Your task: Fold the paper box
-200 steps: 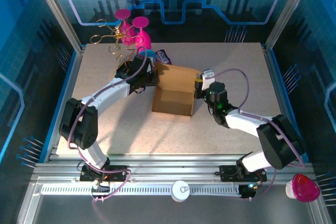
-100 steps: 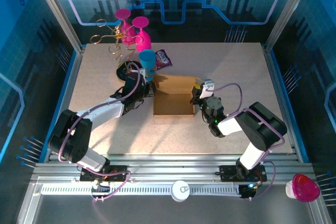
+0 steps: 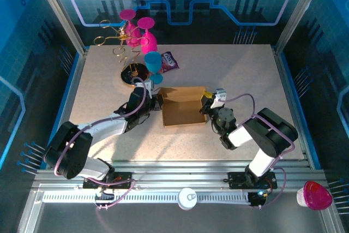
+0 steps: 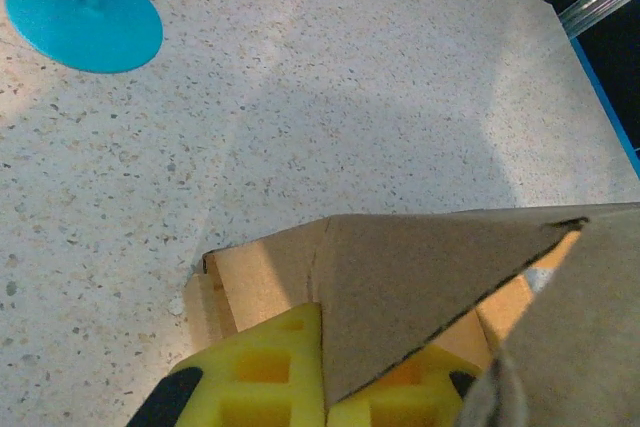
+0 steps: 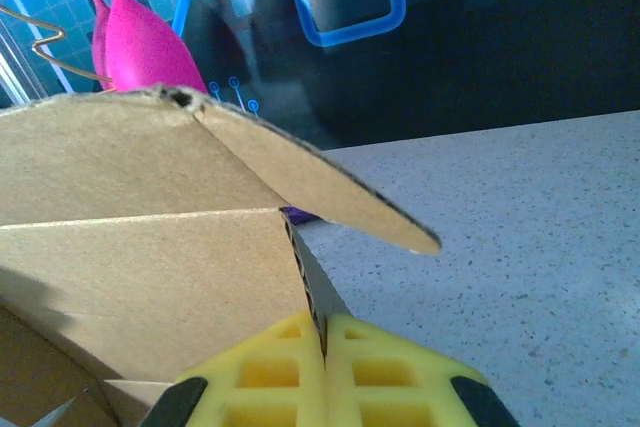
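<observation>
The paper box [image 3: 184, 110] is a brown cardboard piece standing half-formed in the middle of the table, its open top facing up. My left gripper [image 3: 156, 102] is shut on its left wall. In the left wrist view a cardboard panel [image 4: 430, 267] runs between the yellow fingers [image 4: 270, 377] of that gripper [image 4: 325, 387]. My right gripper [image 3: 206, 103] is shut on the right wall. In the right wrist view the wall's edge [image 5: 140, 277] is clamped in the gripper [image 5: 325, 377], and a rounded flap [image 5: 330, 197] sticks out above.
A blue goblet [image 3: 153, 64], a purple packet [image 3: 170, 60] and a dark disc [image 3: 133, 73] lie just behind the box. Pink goblets [image 3: 143, 34] and a gold wire stand [image 3: 112, 39] are at the back left. A pink cup [image 3: 315, 195] sits off the table at the near right.
Both arms have drawn back toward the near edge and carried the box with them. The box now sits lower and nearer, clear of the blue goblet.
</observation>
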Controlling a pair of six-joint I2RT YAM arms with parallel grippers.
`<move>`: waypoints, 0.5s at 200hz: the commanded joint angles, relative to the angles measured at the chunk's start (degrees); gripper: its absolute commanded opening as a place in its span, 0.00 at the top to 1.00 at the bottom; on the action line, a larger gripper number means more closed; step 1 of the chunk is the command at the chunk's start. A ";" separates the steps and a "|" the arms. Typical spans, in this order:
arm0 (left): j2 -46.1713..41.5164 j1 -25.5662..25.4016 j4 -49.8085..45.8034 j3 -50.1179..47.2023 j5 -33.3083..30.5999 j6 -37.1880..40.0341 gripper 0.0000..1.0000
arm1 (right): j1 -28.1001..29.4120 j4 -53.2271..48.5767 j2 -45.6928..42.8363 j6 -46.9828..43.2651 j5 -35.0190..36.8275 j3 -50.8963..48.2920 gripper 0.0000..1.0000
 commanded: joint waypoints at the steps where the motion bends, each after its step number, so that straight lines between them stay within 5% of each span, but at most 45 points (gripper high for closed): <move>1: -0.91 -1.82 1.24 -2.60 -0.29 -2.89 1.00 | 1.18 -1.54 -0.59 2.29 0.52 -2.31 1.00; 37: -1.60 -2.99 2.31 -5.14 -2.28 -4.32 1.00 | 1.18 -5.39 -3.21 4.20 0.51 -2.24 1.00; 75: -2.93 -3.77 1.33 -5.56 -3.63 -4.68 1.00 | 1.20 -25.58 -10.91 8.67 -0.89 5.33 1.00; 100: -3.95 -4.37 1.22 -5.63 -5.44 -4.79 1.00 | 1.53 -26.39 -12.37 8.81 0.03 6.24 1.00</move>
